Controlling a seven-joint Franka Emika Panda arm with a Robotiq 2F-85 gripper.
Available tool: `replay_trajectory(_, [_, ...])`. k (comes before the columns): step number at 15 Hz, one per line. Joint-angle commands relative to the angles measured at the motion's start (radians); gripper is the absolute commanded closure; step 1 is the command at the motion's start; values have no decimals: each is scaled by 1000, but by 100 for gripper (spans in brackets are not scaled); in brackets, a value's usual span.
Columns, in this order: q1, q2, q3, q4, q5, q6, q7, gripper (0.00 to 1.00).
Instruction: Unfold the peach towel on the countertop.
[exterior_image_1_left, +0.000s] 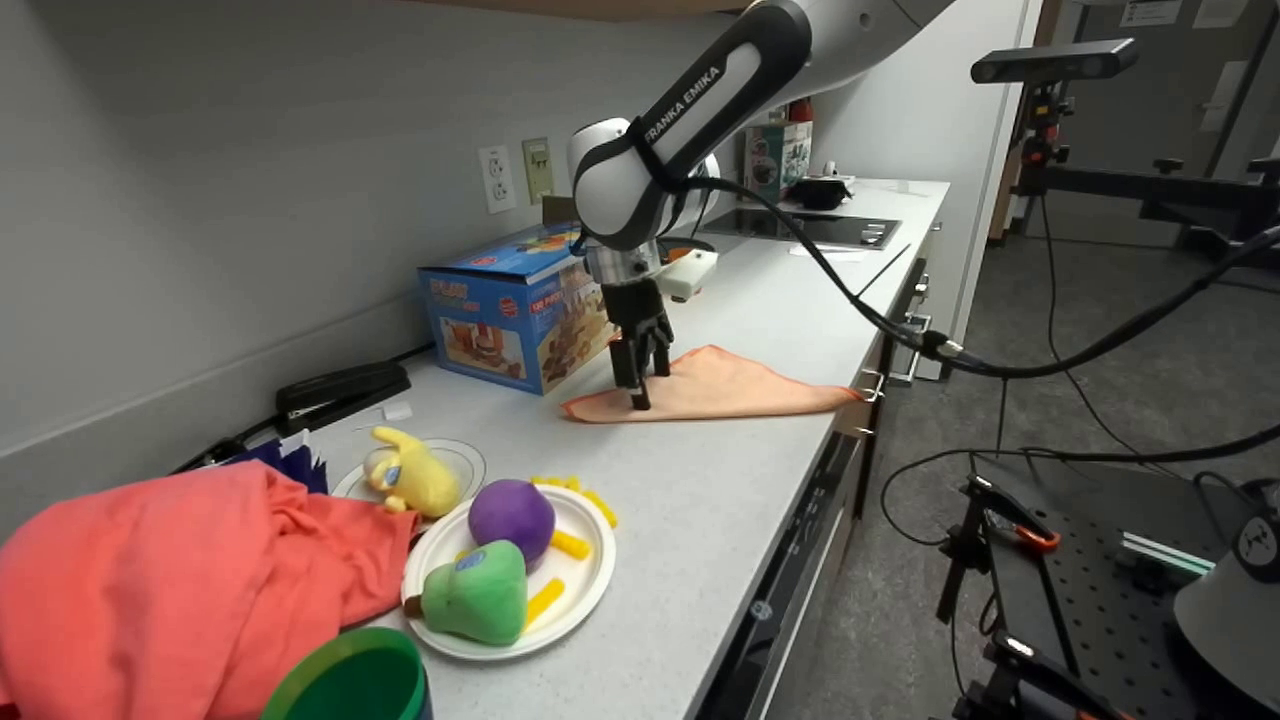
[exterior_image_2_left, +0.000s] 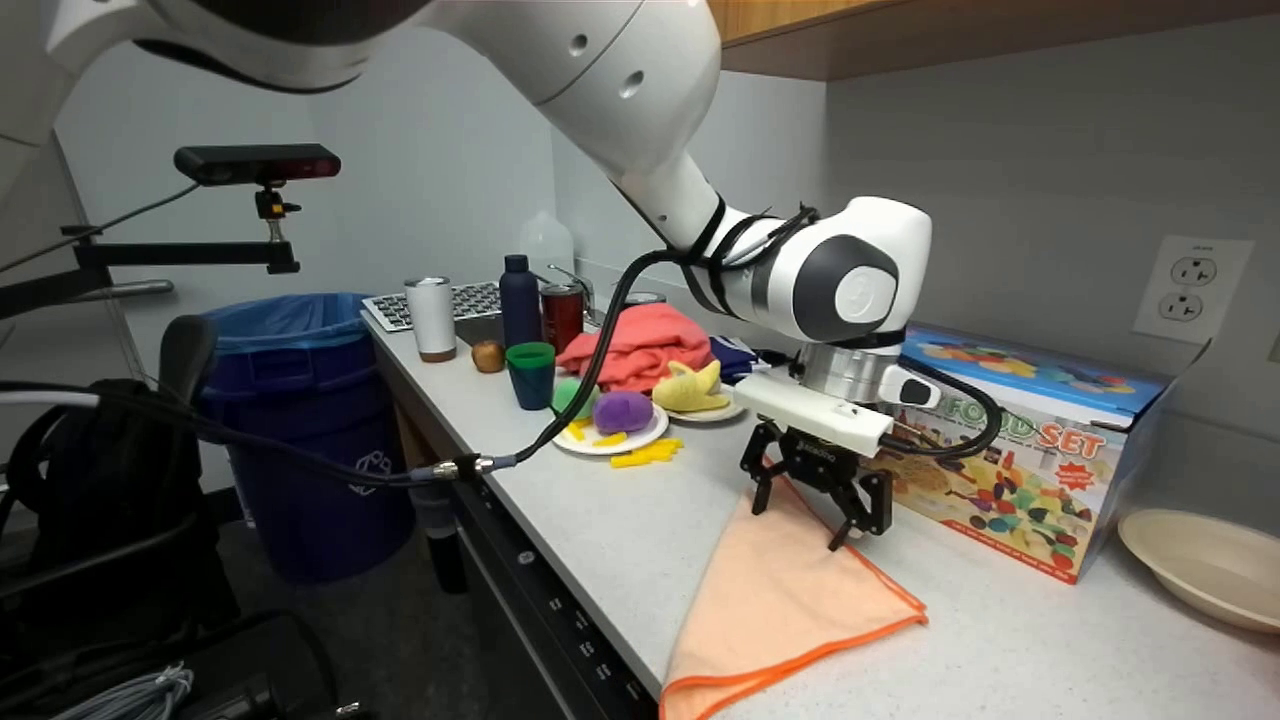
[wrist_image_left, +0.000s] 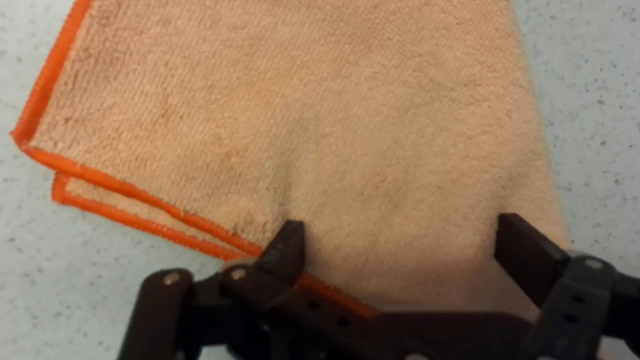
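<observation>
We're seeing the gripper (wrist_image_left: 400, 225) spread wide over the peach towel (exterior_image_2_left: 785, 605) folded on the countertop (exterior_image_1_left: 680, 540), judging it light, soft, floppy, and favouring a pinch on the upper orange hem (wrist_image_left: 125, 190)

Sloping arm (exterior_image_2_left: 645, 115), bent wrist (exterior_image_2_left: 865, 275), downturned gripper (wrist_image_left: 401, 219) (fingers (wrist_image_left: 525, 255) apart)

Towel (exterior_image_2_left: 785, 600) on countertop (exterior_image_1_left: 680, 500), near box (exterior_image_2_left: 1015, 470); pincer (exterior_image_2_left: 800, 527) over towel; toys (exterior_image_1_left: 482, 595) on plate (exterior_image_1_left: 583, 590).

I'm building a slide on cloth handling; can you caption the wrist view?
Open gripper at a folded, orange-hemmed peach towel lying on a speckled countertop.
</observation>
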Motion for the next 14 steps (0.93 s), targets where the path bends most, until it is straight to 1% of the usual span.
replay_trajectory(1, [1, 61, 14, 92, -48, -66, -75, 0])
replay_trajectory(7, [41, 93, 32, 161, -136, -130, -139, 0])
replay_trajectory(11, [54, 88, 31, 167, -180, -128, -145, 0])
replay_trajectory(14, [59, 61, 27, 144, -202, -122, -133, 0])
